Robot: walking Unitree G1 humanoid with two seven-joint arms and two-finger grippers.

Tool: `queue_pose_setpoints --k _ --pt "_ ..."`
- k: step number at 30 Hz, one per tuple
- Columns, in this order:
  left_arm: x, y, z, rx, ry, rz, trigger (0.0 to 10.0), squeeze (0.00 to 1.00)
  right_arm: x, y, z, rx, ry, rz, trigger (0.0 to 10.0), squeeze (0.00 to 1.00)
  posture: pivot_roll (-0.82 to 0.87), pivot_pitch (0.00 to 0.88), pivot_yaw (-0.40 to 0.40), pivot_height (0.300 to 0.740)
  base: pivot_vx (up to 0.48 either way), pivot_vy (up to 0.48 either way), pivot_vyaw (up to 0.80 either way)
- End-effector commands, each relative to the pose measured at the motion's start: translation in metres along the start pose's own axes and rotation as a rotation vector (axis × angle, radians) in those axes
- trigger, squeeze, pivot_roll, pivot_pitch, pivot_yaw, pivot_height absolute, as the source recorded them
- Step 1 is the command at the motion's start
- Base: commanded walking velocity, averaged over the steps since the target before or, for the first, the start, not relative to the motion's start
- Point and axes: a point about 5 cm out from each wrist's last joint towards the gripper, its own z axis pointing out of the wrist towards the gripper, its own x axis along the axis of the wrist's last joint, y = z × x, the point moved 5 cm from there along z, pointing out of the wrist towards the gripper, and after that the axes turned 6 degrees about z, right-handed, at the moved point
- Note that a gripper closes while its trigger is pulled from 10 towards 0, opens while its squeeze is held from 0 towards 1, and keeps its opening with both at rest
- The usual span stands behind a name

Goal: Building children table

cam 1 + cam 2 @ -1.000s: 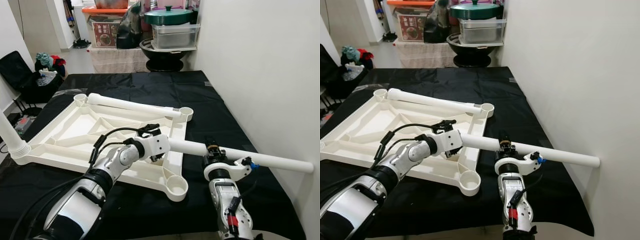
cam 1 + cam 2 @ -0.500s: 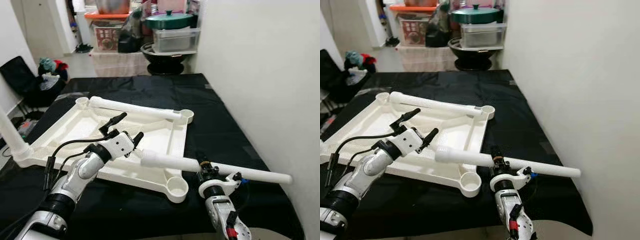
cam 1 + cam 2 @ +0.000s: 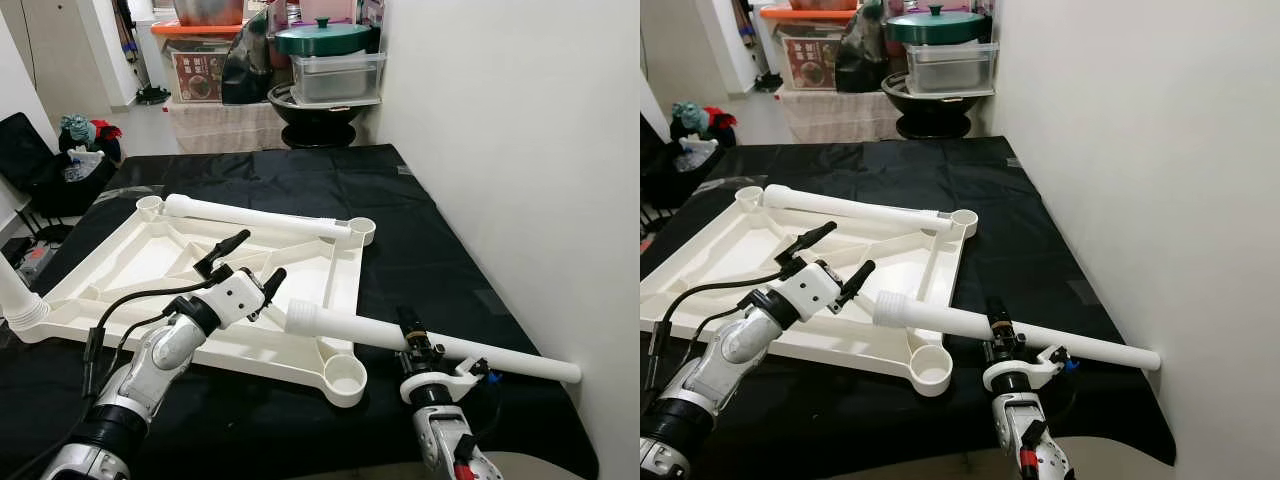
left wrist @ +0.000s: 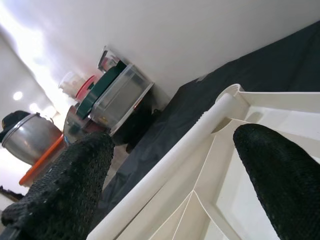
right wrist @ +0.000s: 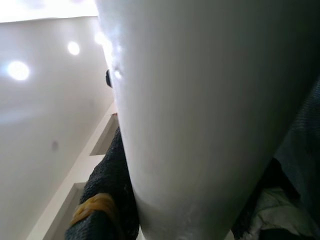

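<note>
A white plastic tabletop [image 3: 190, 270] lies upside down on a black cloth [image 3: 420, 220], filling the centre-left of the left eye frame, its ribbed underside up and a round socket at each visible corner. 1 white table leg [image 3: 255, 214] lies along its far edge, between the upper-left socket and the socket [image 3: 362, 230] at centre. Another leg [image 3: 18, 296] stands up from the corner at the far left edge of the frame.

The right gripper [image 3: 412, 335], low and right of centre, is clamped around a third white leg [image 3: 440, 345] near its middle. This leg runs across the lower right of the frame, its ribbed end [image 3: 300, 320] up over the tabletop's right rail, just above the near socket [image 3: 343, 377], and its other end near the white wall [image 3: 520, 150] at the right edge. In the right wrist view the leg presses against a black finger [image 5: 107, 195].

The left gripper [image 3: 243, 266] hovers over the tabletop at lower centre-left, its 2 fingers spread apart with nothing between them; the left wrist view shows both fingertips [image 4: 272, 170] wide of the lying leg.

Storage boxes [image 3: 335, 75] and a green lid [image 3: 325, 38] sit at the top centre
</note>
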Motion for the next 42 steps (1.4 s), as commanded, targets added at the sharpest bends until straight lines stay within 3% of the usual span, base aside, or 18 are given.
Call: queue_pose_setpoints --k 1,42 --pt "-0.0028 0.0011 -0.0035 -0.003 -0.014 -0.007 10.0 0.00 -0.1494 -0.3247 0.0197 0.995 -0.065 -1.394 0.0 0.00 0.04 0.000 -0.032 0.740 0.000 0.000 0.00" --pt "-0.0028 0.0011 -0.0035 -0.003 -0.014 -0.007 10.0 0.00 -0.1494 -0.3247 0.0197 0.995 -0.065 -1.394 0.0 0.00 0.04 0.000 -0.032 0.740 0.000 0.000 0.00"
